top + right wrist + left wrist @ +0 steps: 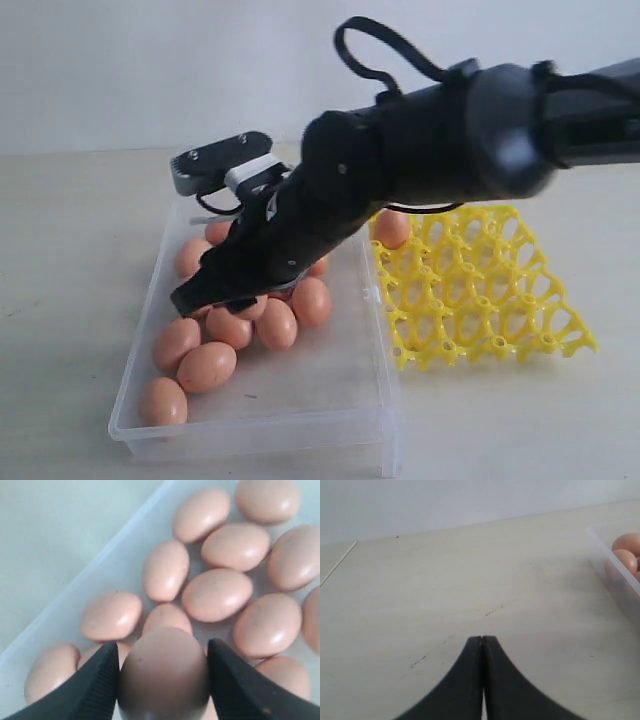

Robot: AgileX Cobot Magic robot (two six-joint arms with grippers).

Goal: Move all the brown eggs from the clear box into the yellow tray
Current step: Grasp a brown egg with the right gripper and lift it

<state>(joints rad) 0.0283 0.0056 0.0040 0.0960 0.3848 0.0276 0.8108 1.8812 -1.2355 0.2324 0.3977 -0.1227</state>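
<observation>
The right end effector (pixel 161 652) is reaching across to the left of the scene, into the clear box (pixel 135 425), and is clamping an egg between its two dark fingers, one pressing on each side of the shell. This gripped egg (pixel 164 685) is hanging just above the other brown eggs (pixel 207 366), which are lying bunched in the far and left part of the box. The yellow tray (pixel 500 300) is sitting just right of the box on the surface (pixel 445 580), with a lone egg (pixel 392 228) resting in a cup at its far left corner. The left end effector (pixel 482 645) is hovering closed, fingers pressed together, over bare surface near the box wall.

Several things are looking risky from here. The shell is smooth and rounded, so it could be slipping out of the grip during the lift and the swing to the right, cracking on the eggs below. Squeezing harder to prevent that is risking a crushed shell. The carry is also needing to clear the box's right wall; clipping it could be jolting the box or nudging the tray. Finally, the tray is an open lattice, so an off-centre release could be leaving the egg tipping out or knocking the lone egg
</observation>
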